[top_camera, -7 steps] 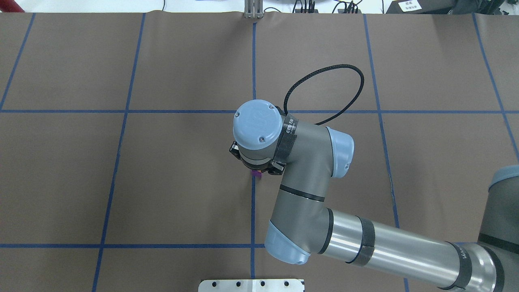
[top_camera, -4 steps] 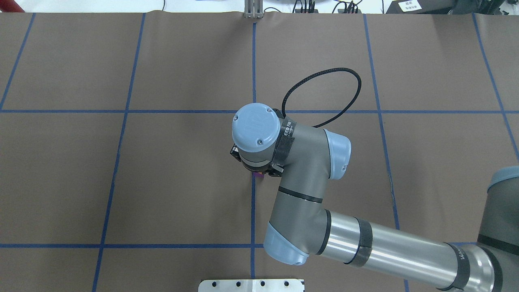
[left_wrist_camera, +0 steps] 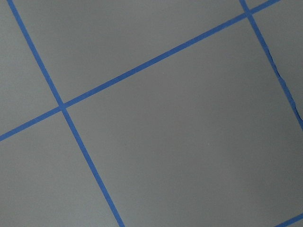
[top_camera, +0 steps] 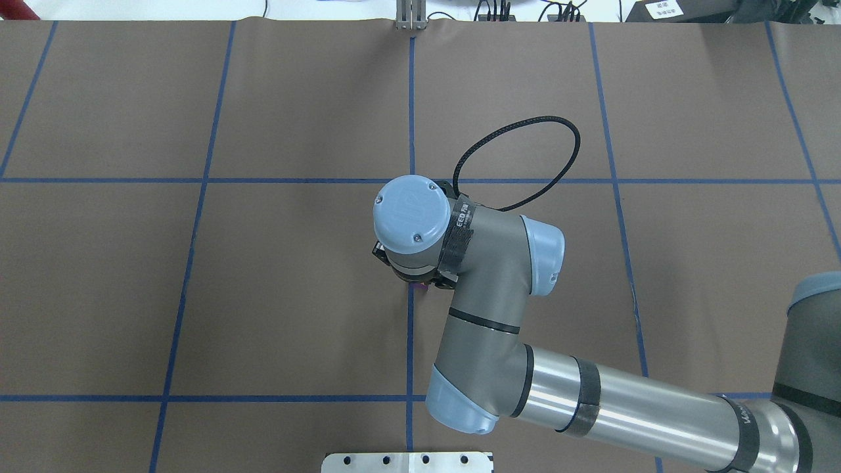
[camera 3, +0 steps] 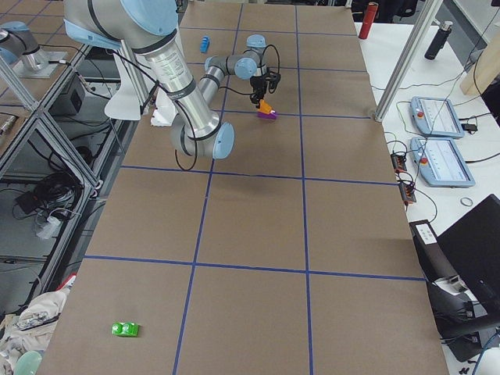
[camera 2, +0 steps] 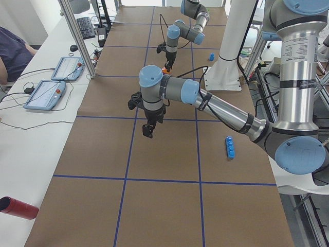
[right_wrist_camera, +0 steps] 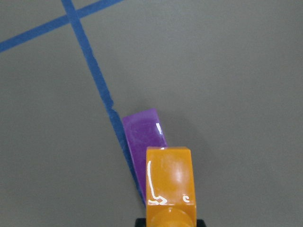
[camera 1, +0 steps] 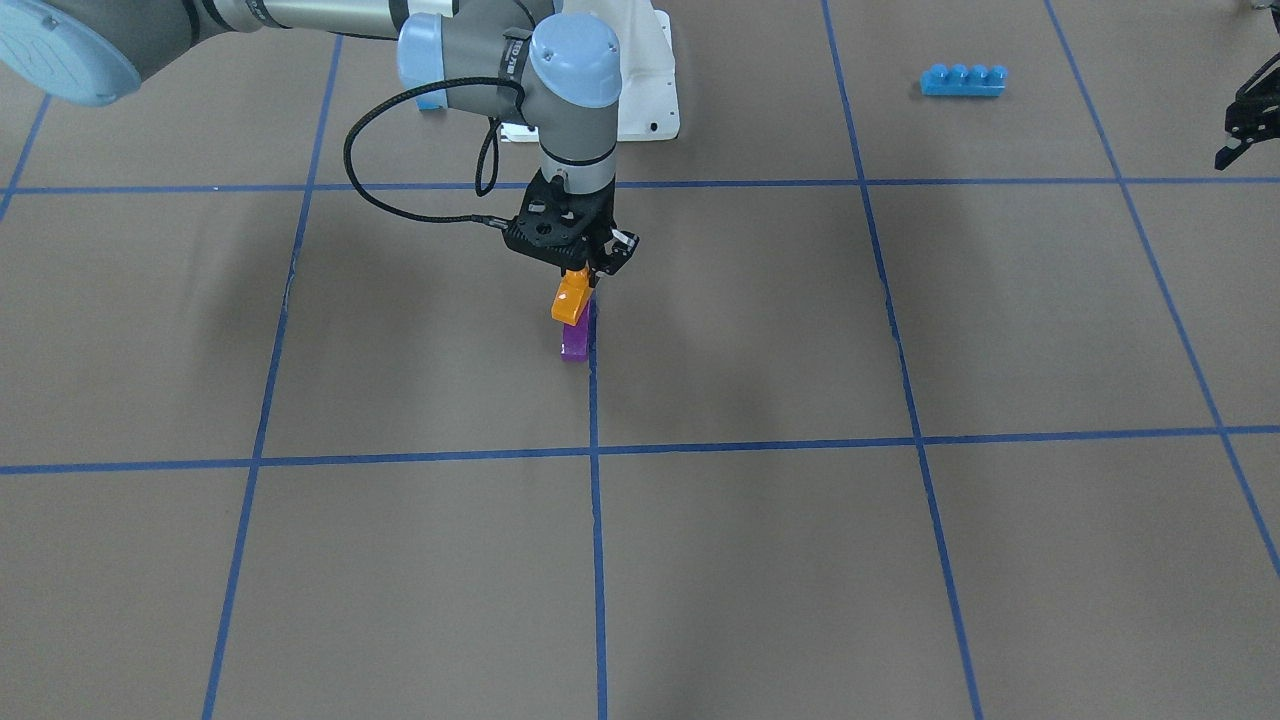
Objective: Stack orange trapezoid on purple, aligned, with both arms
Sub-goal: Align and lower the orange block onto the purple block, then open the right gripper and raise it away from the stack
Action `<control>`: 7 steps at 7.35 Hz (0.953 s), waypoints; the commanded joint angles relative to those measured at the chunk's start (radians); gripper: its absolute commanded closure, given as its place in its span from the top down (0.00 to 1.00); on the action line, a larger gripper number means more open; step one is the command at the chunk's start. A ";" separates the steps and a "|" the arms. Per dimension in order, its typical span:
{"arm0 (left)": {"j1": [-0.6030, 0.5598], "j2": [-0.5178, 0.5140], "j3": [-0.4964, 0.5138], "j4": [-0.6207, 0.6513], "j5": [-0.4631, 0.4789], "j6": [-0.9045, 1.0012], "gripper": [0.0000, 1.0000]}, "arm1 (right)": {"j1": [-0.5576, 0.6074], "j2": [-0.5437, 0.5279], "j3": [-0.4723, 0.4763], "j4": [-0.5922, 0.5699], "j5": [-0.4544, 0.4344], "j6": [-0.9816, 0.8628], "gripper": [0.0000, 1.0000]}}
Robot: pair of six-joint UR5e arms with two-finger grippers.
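My right gripper is shut on the orange trapezoid and holds it just above the purple block, which stands on the brown table by a blue tape line. In the right wrist view the orange trapezoid overlaps the near end of the purple block, which is turned slightly from it. From overhead the right wrist hides the orange block, and only a sliver of purple shows. My left gripper hangs apart at the table's side; it is open.
A long blue four-stud brick lies near the white pedestal base. A green block lies at the table's far right end. A red cylinder lies at the left end. Operators' tablets sit on the side bench.
The right wrist has shifted slightly toward the robot and left in the overhead view. It now covers more of the purple block.
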 commanded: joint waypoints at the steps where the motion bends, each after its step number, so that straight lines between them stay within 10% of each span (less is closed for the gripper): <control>1: 0.000 0.002 0.000 0.000 -0.002 -0.002 1.00 | 0.001 0.001 0.000 0.000 -0.008 -0.007 1.00; 7: -0.068 0.048 0.091 -0.011 -0.009 0.003 1.00 | 0.197 -0.066 0.097 -0.016 0.176 -0.207 1.00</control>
